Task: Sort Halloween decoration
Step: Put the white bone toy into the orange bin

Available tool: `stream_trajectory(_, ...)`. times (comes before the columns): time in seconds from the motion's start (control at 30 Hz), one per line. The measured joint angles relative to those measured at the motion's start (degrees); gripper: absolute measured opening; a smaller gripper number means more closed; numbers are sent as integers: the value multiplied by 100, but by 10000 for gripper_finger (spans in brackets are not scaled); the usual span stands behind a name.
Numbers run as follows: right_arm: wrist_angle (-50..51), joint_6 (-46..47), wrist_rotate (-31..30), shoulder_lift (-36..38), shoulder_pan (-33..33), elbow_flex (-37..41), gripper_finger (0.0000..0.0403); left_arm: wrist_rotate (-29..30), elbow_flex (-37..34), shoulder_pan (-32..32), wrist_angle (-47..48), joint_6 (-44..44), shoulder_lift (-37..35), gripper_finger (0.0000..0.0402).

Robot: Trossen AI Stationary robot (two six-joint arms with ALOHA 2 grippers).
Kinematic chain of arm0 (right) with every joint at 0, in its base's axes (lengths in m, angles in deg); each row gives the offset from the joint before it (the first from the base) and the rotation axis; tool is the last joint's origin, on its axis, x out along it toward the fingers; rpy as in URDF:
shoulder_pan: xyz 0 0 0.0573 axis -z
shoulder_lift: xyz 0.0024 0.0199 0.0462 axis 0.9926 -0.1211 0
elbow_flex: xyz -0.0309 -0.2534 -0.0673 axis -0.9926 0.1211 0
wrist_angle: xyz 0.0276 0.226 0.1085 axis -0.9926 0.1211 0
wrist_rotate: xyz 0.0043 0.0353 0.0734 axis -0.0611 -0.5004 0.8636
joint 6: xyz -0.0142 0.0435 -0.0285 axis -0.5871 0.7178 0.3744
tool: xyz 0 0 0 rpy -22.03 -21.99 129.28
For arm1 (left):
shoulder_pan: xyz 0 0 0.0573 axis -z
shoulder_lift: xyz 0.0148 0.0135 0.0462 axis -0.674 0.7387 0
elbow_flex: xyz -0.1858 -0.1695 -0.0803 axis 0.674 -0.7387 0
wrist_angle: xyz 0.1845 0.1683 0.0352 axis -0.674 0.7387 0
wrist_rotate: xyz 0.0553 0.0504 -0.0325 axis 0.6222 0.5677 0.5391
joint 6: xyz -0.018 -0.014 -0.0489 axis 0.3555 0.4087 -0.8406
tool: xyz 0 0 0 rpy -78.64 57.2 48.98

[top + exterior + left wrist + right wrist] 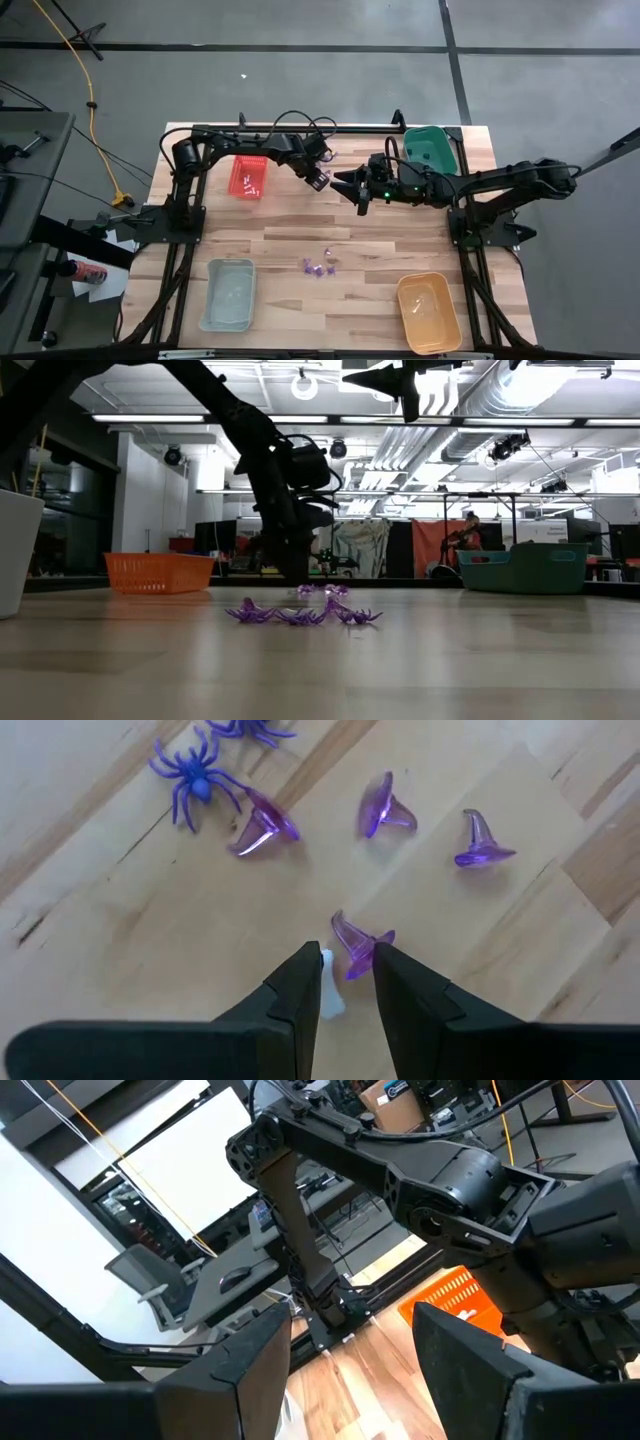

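Observation:
The Halloween decoration lies loose on the wooden table: purple pieces [320,266] [300,615] near the middle. In the left wrist view a purple spider [195,782] and several purple hat shapes [383,810] rest on the wood, one hat [355,942] just past the fingertips. My left gripper [348,955] [318,180] points steeply down over the table's middle, fingers a little apart. A whitish piece [330,992] shows in the gap. My right gripper [355,188] [350,1370] hangs open and level, high beside it. My left gripper has the whitish piece [330,992] in its gap, right beside the inner side of one finger [300,990]. I cannot tell whether the finger touches it or whether it lies on the wood below. The other finger stands clear of it.
Four trays stand near the corners: red [248,177] at the far left, green [430,148] at the far right, pale blue [228,293] at the near left, orange [428,312] at the near right. The two grippers are over the table's middle, the right one much higher than the left.

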Motion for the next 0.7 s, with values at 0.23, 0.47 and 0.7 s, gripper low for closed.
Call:
stream_trajectory(0.23,35,-12,2,0,-1,0,204,-510,-26,42,-380,-435,22,85)
stream_trajectory(0.47,37,-13,2,0,-2,0,204,-479,35,67,-379,-330,4,85)
stream_trajectory(0.7,130,-14,2,0,-2,0,204,-1,36,22,-1,-195,2,85)
